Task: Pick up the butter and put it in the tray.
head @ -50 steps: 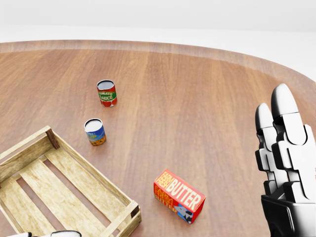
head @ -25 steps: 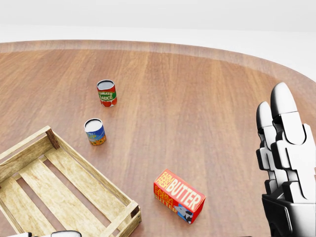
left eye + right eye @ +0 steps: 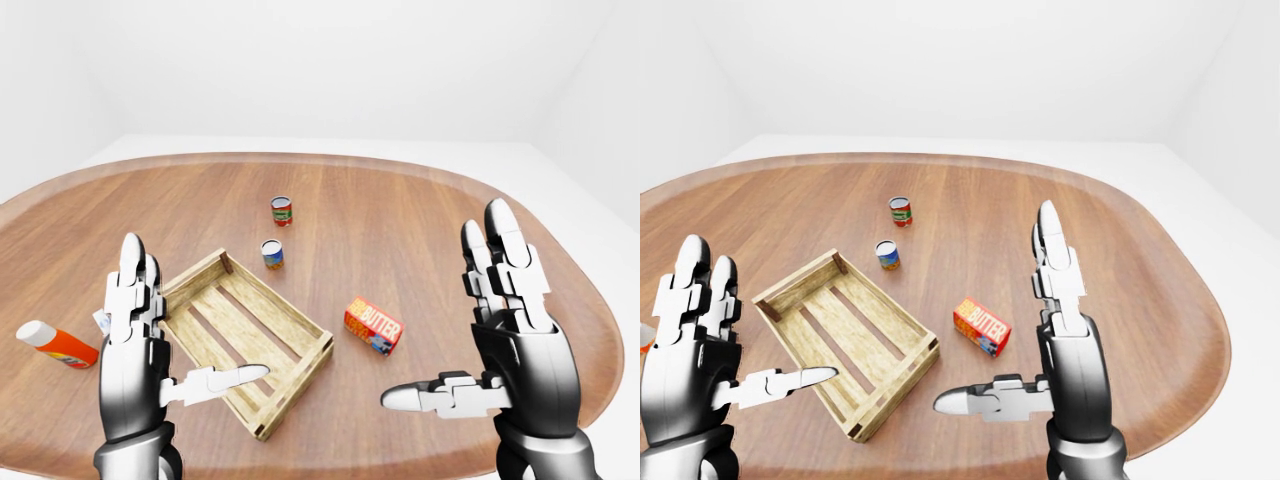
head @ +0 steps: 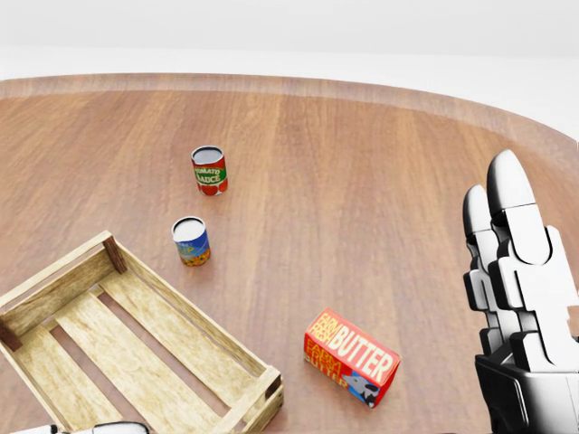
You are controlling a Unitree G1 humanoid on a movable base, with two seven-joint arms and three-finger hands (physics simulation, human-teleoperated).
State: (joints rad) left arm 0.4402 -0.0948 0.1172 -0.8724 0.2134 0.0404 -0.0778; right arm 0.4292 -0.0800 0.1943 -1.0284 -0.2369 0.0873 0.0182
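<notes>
Butter is seen lying on the table, just right of the tray and not touched by anything. Both hands are held up with fingers together and thumbs out: the left hand by the tray, the right hand right of the butter. Two cans are stood above the tray

Around the butter the table lies bare on every side — only the tray, just left, hems it; two cans stand well apart, upper left.
</notes>
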